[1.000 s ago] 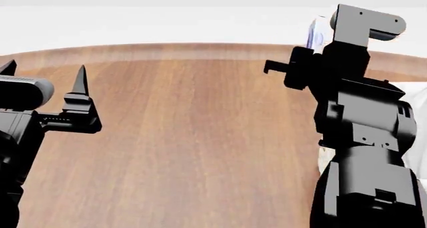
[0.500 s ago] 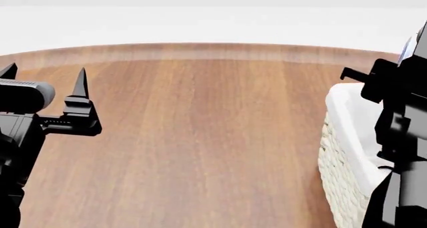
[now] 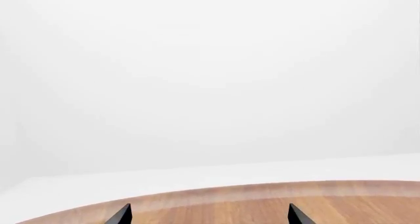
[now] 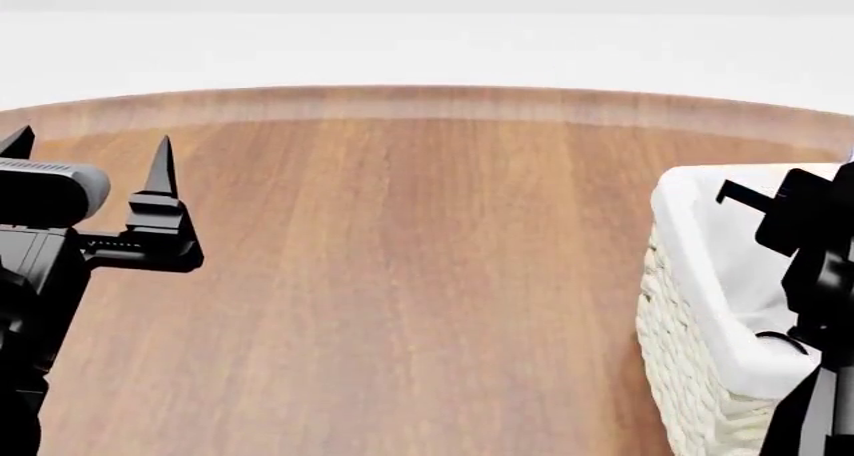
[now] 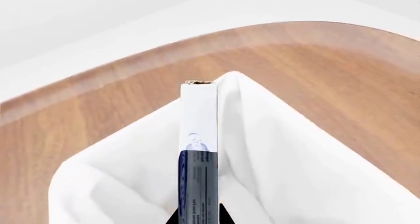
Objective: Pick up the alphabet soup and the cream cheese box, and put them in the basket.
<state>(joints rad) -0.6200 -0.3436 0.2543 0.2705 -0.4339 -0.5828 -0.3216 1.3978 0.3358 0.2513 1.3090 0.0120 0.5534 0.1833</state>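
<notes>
The cream cheese box (image 5: 198,150), thin and white with blue marks, stands on edge between my right gripper's (image 5: 198,217) fingers. It hangs over the white cloth liner of the basket (image 5: 295,155). In the head view the wicker basket (image 4: 683,238) sits at the table's right edge, with my right arm (image 4: 814,226) above it; the box is hidden there. My left gripper (image 4: 90,148) is open and empty, held above the table at the far left, and its tips show in the left wrist view (image 3: 208,217). The alphabet soup is out of view.
The round wooden table (image 4: 400,276) spreads between the two arms, with its far curved edge (image 4: 400,101) against a white floor. The basket's woven wall (image 4: 674,366) faces the middle of the table.
My right arm has swung to the right and down with the box, from the table's back right to over the basket, uncovering the basket in the head view. The left arm has not moved.
</notes>
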